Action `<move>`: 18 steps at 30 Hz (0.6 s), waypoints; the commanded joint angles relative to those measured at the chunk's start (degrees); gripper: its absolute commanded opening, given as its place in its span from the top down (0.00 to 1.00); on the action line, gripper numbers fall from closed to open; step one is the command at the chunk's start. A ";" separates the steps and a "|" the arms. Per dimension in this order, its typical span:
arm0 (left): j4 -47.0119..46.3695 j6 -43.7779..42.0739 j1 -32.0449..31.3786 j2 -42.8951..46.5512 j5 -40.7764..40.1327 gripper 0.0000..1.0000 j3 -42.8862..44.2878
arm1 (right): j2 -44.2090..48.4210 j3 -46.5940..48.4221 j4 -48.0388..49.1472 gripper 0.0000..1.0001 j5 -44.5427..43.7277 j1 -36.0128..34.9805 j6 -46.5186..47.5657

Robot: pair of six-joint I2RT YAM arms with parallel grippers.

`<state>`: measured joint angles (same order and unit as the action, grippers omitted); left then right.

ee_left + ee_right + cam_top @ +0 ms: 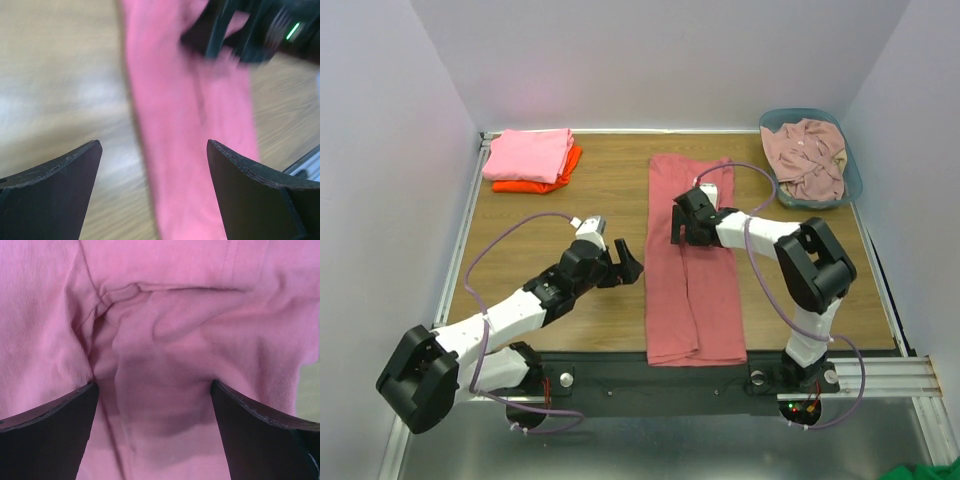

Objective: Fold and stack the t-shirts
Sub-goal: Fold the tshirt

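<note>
1. Right gripper (680, 229) (155, 390): jaws spread wide, nothing held; poised over the upper middle of the coral-red t-shirt (691, 290) (165, 315); in the right wrist view, wrinkled cloth with a small raised fold lies between the two fingers; whether the tips touch the cloth cannot be told.
2. Left gripper (626, 266) (155, 150): jaws equally wide, empty; over bare wood just left of the coral-red t-shirt's left edge, pointing right toward it; the left wrist view is blurred.
3. Coral-red t-shirt (190, 150): one item, folded lengthwise into a long strip; runs from the near edge of the table (570, 210) toward the far side, right of centre; a seam or fold line runs down its length.
4. Bright pink t-shirt (528, 155): folded; far left corner of the table; rests on top of the orange t-shirt (535, 185).
5. Orange t-shirt: folded; only its near and right edges show beneath the pink one.
6. Pale dusty-pink t-shirt (808, 156): crumpled, unfolded; inside the basket (856, 182).
7. Basket: blue-grey plastic; far right corner of the table.
</note>
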<state>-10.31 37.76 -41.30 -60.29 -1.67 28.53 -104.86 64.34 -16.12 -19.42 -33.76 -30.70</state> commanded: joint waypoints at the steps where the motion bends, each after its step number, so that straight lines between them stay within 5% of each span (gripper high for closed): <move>1: 2.22 2.58 -0.27 3.86 -0.27 0.01 -3.04 | -7.62 6.40 2.58 0.00 -3.26 2.11 -3.31; 11: 1.87 4.25 -0.36 1.06 3.51 0.02 -4.72 | -20.21 26.00 1.71 0.00 -0.10 4.40 -2.35; 18: -2.43 6.80 -3.60 -3.25 6.24 0.02 -4.54 | -5.68 23.68 0.39 0.00 4.91 4.32 0.11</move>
<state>-8.32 42.72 -42.72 -62.41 2.28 24.08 -122.21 90.26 -15.35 -18.15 -28.95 -31.07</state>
